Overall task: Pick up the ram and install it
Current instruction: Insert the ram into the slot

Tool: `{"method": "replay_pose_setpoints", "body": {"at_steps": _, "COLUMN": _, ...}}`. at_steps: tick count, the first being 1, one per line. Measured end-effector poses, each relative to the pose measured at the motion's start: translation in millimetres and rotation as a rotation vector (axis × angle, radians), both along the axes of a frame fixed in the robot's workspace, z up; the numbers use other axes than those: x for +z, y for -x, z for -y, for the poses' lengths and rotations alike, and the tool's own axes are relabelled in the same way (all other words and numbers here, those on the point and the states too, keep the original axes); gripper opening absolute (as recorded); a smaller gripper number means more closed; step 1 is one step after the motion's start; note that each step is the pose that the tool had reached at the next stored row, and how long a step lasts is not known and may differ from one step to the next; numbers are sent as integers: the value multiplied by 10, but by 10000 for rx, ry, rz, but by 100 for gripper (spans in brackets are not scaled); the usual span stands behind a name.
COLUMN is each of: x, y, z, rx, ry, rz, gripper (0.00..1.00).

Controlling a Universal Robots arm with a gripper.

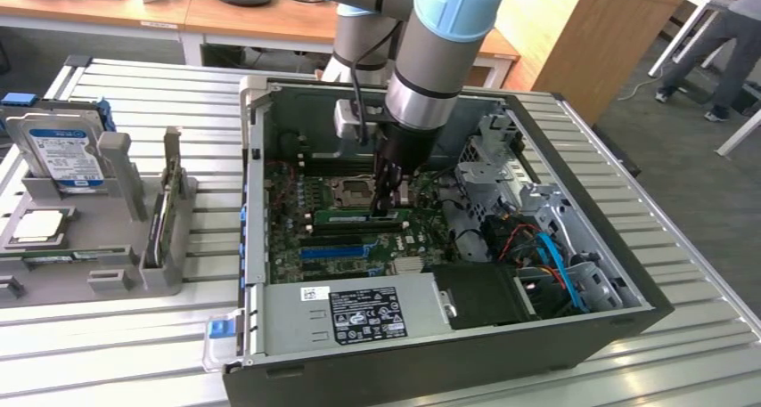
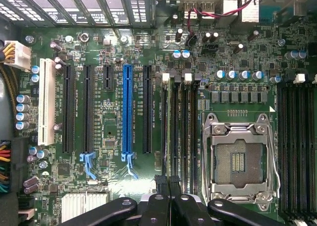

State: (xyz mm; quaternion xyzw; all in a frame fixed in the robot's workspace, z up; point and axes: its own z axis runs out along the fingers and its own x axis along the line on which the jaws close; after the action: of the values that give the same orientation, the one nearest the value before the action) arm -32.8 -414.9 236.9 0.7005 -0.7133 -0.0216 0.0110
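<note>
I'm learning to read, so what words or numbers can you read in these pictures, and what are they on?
None can be read for sure.
The drive label: blue and white print, too small.
The black label on the power supply: white print and marks, too small.
The white sticker above it: too small.
The board, beside the blue slot: white letters, too blurred.

The ram [image 1: 356, 218] is a green strip, brighter than the dark green motherboard [image 2: 114, 186], whose black slots are broken by one bright blue slot [image 2: 127, 109] and one white slot [image 2: 47, 102]. The gripper [image 2: 168, 182] is black under a silver and pale blue arm [image 1: 443, 33], and the tabletop [image 1: 143, 77] is ribbed in pale grey slats.
</note>
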Motion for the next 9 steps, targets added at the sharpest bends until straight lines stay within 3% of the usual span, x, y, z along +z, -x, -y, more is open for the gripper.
{"method": "replay_pose_setpoints", "body": {"at_steps": 9, "x": 0, "y": -1, "z": 5, "rx": 2, "ry": -44, "rz": 1, "gripper": 11}}
